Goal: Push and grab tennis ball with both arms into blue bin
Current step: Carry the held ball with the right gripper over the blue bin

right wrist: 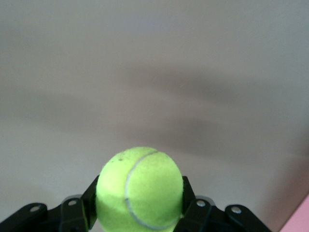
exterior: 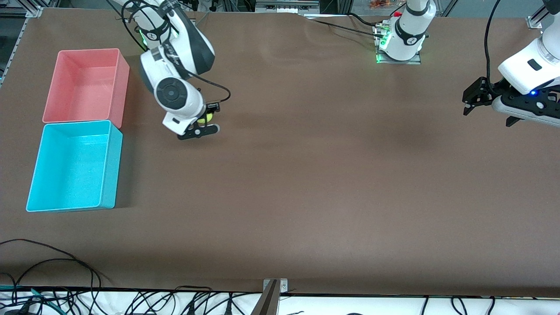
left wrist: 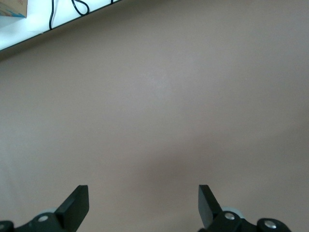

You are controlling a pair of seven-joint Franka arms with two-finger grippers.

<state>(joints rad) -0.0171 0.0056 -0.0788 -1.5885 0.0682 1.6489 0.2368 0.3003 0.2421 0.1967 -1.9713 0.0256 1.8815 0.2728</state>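
Observation:
The yellow-green tennis ball [right wrist: 140, 188] sits between the fingers of my right gripper [exterior: 209, 118], which is shut on it above the brown table, beside the bins. In the front view only a sliver of the ball [exterior: 203, 119] shows past the wrist. The blue bin [exterior: 72, 166] is empty and stands at the right arm's end of the table, nearer the front camera than the pink bin. My left gripper [exterior: 470, 98] is open and empty, held over bare table at the left arm's end; its fingers [left wrist: 77, 205] frame bare table only.
An empty pink bin [exterior: 86, 85] touches the blue bin's farther wall. Cables [exterior: 52, 280] lie along the table's front edge. A metal bracket [exterior: 273, 291] sits at the middle of that edge.

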